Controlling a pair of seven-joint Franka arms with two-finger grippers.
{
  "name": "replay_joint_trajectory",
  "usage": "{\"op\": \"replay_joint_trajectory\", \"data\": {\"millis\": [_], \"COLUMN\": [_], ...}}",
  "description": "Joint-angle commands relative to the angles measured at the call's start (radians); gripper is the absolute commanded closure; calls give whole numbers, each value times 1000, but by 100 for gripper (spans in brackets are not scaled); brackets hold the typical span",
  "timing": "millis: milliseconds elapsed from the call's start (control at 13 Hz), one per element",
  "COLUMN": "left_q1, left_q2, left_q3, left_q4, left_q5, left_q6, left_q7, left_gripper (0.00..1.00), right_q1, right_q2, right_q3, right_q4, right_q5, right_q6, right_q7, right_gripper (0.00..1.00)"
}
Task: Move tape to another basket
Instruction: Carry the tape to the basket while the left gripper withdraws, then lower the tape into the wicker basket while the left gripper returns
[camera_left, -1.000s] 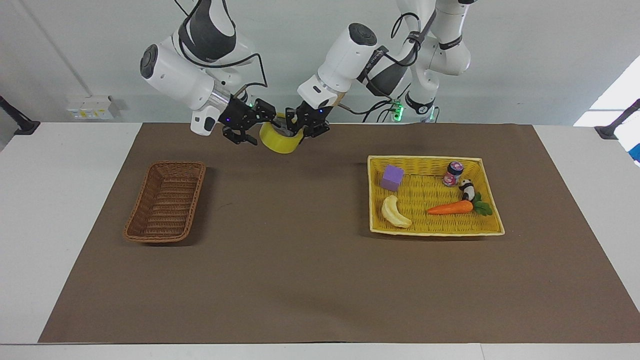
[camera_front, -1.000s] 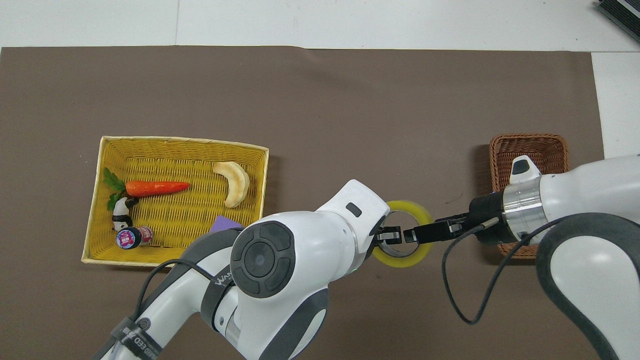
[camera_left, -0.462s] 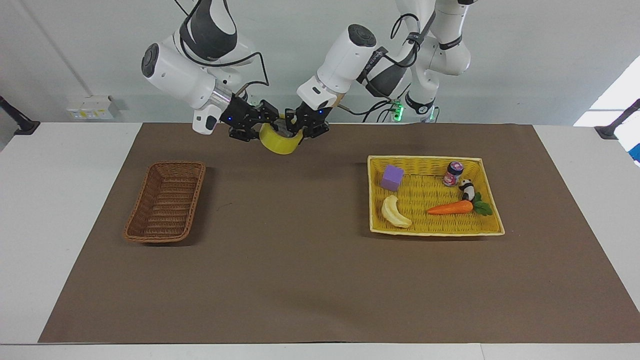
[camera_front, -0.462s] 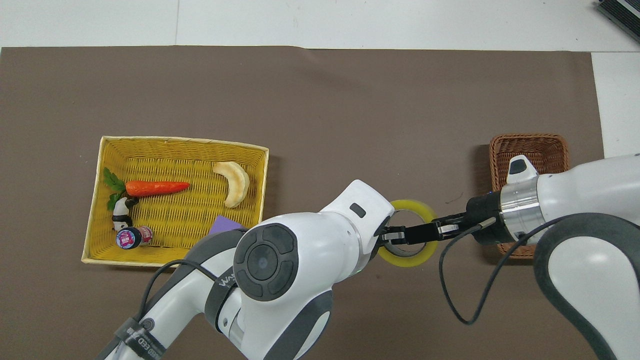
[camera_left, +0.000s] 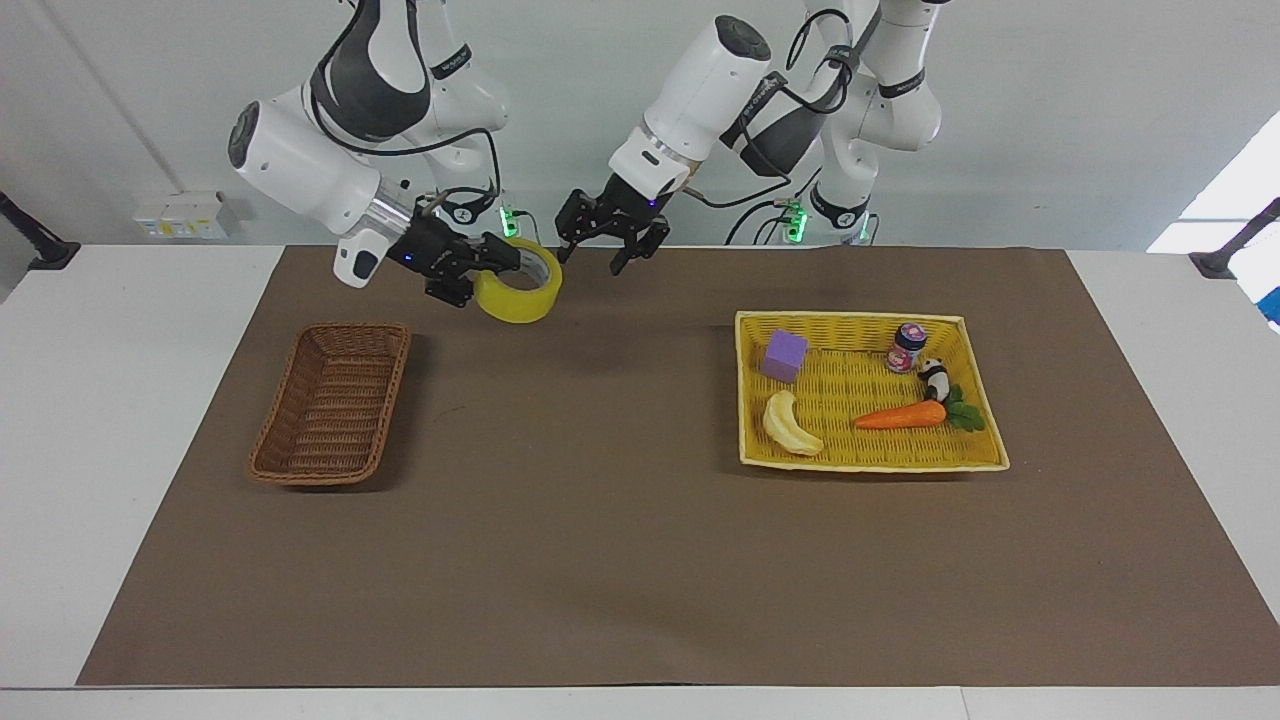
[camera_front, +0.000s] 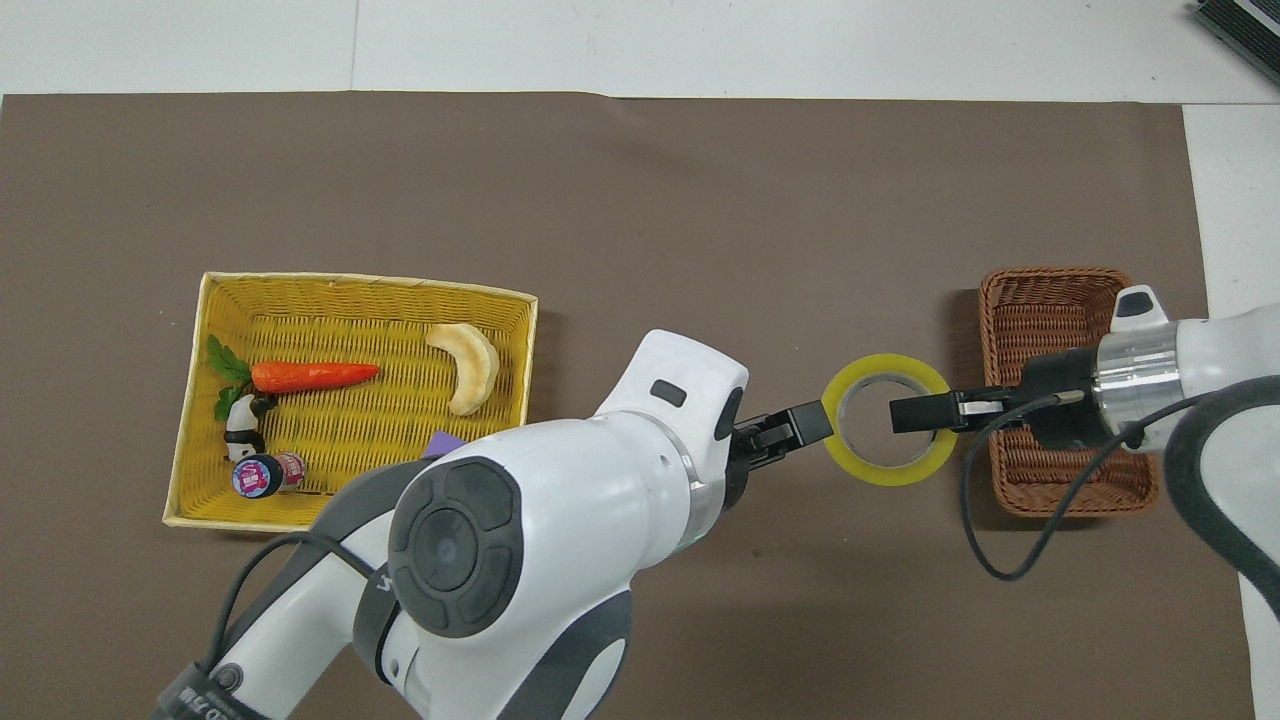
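The yellow tape (camera_left: 520, 290) hangs in the air in my right gripper (camera_left: 505, 263), which is shut on the roll's wall with one finger inside the core. In the overhead view the tape (camera_front: 884, 471) shows as a ring beside the brown wicker basket (camera_front: 1050, 300), with the right gripper (camera_front: 928, 412) reaching across the basket's edge to it. The basket (camera_left: 333, 402) has nothing in it. My left gripper (camera_left: 592, 250) is open and empty, up in the air a short way from the tape toward the left arm's end; it also shows in the overhead view (camera_front: 800, 432).
A flat yellow woven tray (camera_left: 850, 318) toward the left arm's end holds a purple block (camera_left: 784, 355), a banana (camera_left: 790, 424), a carrot (camera_left: 900, 416), a small jar (camera_left: 906, 347) and a panda figure (camera_left: 934, 378). A brown mat (camera_left: 600, 520) covers the table.
The left gripper has let go of the tape and drawn back and up. The right gripper has closed on the tape and carried it toward the brown basket.
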Motion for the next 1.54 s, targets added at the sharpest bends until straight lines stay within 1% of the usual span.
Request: {"op": "replay_joint_trajectory", "data": {"millis": [0, 77, 154, 231, 385, 462, 538, 692, 923, 1000, 1154, 1308, 1462], "left_q1": [43, 71, 103, 141, 232, 282, 334, 416, 515, 546, 609, 676, 717], "left_q2": [-23, -23, -23, -25, -28, -28, -26, -22, -16, -16, -14, -22, -22], "left_q3": [1, 3, 6, 6, 6, 6, 6, 6, 6, 6, 6, 7, 16], "left_q4": [-9, -12, -12, -10, -10, -10, -10, -10, -10, -10, -7, 2, 59], "left_q5": [0, 20, 35, 67, 104, 118, 124, 127, 198, 224, 290, 311, 331], "left_q6": [13, -5, -80, -153, -252, -295, -320, -340, -341, -347, -387, -421, -505], "left_q7": [-53, -37, -18, 17, 110, 185, 260, 391, 538, 603, 776, 955, 1022], "left_gripper": [0, 0, 0, 0, 0, 0, 0, 0, 0, 0, 0, 0, 0], "right_q1": [-71, -95, -117, -131, -192, -219, -238, -279, -319, -335, -349, -364, -373], "right_q2": [31, 42, 47, 53, 111, 145, 168, 229, 298, 315, 343, 384, 389], "right_q3": [6, 7, 7, 7, 6, 6, 6, 4, 3, 3, 3, 3, 0], "right_q4": [51, 63, 65, 63, 65, 68, 77, 102, 140, 140, 140, 140, 132], "right_q5": [-79, -142, -197, -222, -222, -221, -219, -207, -205, -202, -193, -129, -129], "right_q6": [14, 29, 61, 92, 106, 137, 157, 158, 160, 170, 187, 191, 206], "right_q7": [-35, -42, -45, -49, -112, -155, -163, -189, -241, -281, -298, -333, -370], "right_gripper": [100, 100, 100, 100, 100, 100, 100, 100, 100, 100, 100, 100, 100]}}
